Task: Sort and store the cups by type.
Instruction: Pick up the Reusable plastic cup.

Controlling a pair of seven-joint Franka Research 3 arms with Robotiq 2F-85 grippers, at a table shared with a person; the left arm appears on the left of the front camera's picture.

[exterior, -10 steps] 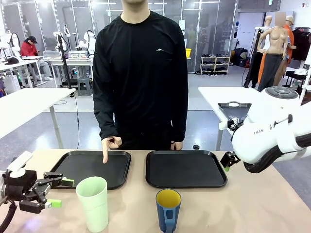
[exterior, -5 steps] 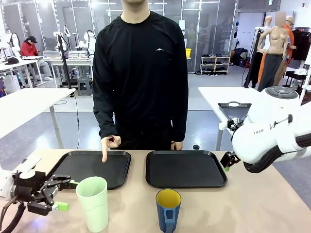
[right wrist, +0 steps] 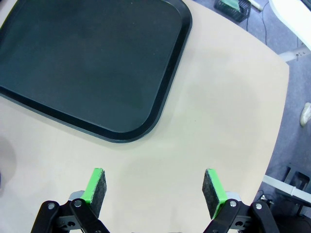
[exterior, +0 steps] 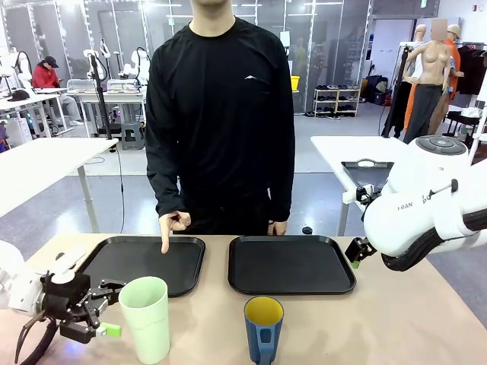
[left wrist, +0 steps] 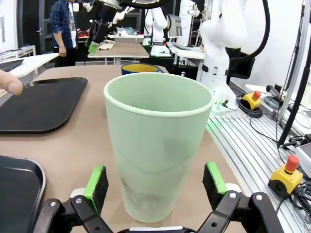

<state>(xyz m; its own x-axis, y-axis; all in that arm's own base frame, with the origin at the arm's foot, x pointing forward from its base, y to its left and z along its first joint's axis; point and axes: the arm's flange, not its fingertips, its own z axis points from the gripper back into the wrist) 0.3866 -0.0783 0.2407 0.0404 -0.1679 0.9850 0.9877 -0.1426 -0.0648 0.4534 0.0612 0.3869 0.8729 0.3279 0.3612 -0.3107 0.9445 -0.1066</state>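
Observation:
A tall mint-green tumbler (exterior: 147,318) stands near the table's front edge, left of centre. My left gripper (exterior: 112,310) is open at its left side. In the left wrist view the tumbler (left wrist: 158,145) stands upright between the spread green pads (left wrist: 97,180), with gaps on both sides. A shorter dark blue cup (exterior: 263,328) with a yellow inside and a handle stands to its right, and its rim (left wrist: 138,68) peeks out behind the tumbler. My right gripper (exterior: 356,255) hangs open by the right tray's right edge, over bare table (right wrist: 154,187).
Two black trays lie side by side, left (exterior: 122,262) and right (exterior: 289,262). The person stands at the far side, and one hand (exterior: 171,226) points a finger down onto the left tray's far edge. The right tray's corner (right wrist: 87,63) lies ahead of my right gripper.
My left gripper has slid right along the table's front until its open fingers are just short of the mint-green tumbler. The right arm, both cups and the person's hands have not moved.

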